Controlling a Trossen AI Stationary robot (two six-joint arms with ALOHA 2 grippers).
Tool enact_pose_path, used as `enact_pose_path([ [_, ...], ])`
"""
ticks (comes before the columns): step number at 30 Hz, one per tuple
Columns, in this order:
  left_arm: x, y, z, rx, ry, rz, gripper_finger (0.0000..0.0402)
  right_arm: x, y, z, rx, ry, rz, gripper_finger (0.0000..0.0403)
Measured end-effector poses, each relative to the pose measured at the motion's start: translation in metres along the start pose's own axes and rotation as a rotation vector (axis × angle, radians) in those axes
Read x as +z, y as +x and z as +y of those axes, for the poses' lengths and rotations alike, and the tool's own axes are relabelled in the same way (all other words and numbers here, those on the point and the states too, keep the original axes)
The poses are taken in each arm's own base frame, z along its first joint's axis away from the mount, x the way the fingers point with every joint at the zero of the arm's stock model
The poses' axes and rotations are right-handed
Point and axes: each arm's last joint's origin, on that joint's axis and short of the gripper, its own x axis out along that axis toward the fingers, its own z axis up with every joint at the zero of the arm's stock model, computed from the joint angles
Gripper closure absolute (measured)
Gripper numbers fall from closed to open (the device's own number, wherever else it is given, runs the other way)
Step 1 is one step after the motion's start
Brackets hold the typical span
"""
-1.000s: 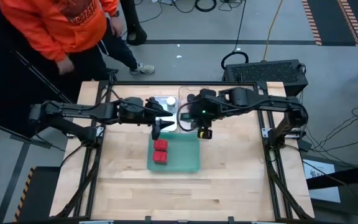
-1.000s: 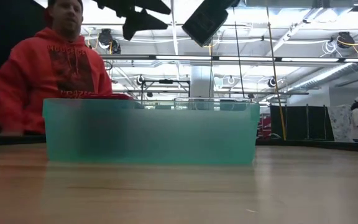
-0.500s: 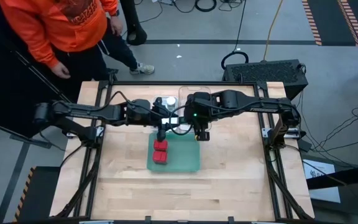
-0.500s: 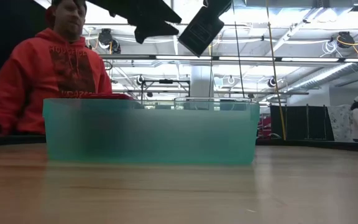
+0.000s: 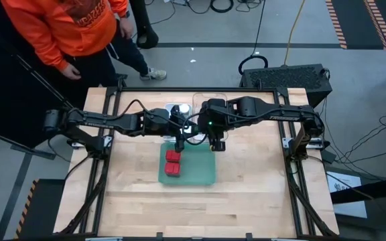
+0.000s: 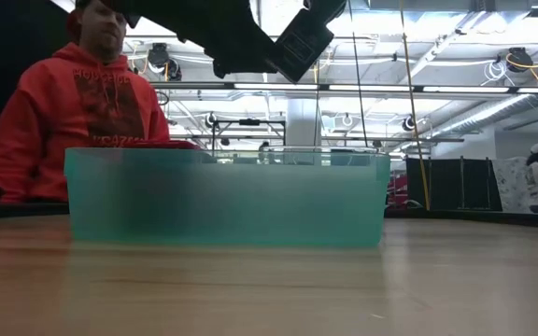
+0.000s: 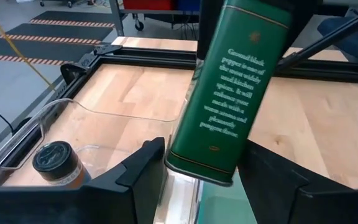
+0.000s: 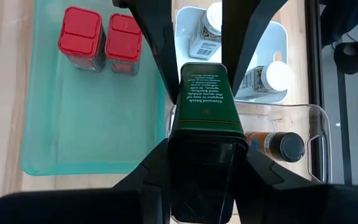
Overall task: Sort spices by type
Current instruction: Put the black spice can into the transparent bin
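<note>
Wooden table (image 5: 246, 181), right hand (image 8: 207, 146) clamped on green tin (image 8: 207, 109), left hand (image 7: 197, 165) open around it

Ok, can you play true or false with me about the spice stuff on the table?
1. Two red tins sit in the green tray. True.
2. The right gripper holds a red tin. False: it holds a dark green tin.
3. The brown jar is in the clear tray. True.
4. The white tray has nothing in it. False: white-lidded jars are inside.
5. Nobody is near the table. False: a person in an orange hoodie stands by its corner.
</note>
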Motion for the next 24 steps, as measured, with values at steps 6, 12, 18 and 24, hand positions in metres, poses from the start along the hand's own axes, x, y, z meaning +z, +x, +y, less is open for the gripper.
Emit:
enact_pose_path([
  [6,0.001,0.0,0.0,0.0,0.0,-0.009,0.0227,0.001,0.0,0.0,-0.001,-0.004,-0.006,0.0278],
  [12,0.001,0.0,0.0,0.002,0.0,-0.009,0.0247,0.001,0.0,0.0,-0.001,-0.009,-0.008,0.0275],
  [18,0.004,0.0,-0.001,0.001,-0.009,-0.038,0.0247,0.0,-0.012,-0.002,-0.003,0.062,-0.049,0.0253],
  [24,0.011,-0.001,-0.001,0.0,-0.01,-0.109,0.0247,-0.005,-0.032,-0.006,-0.004,0.117,-0.103,0.0199],
])
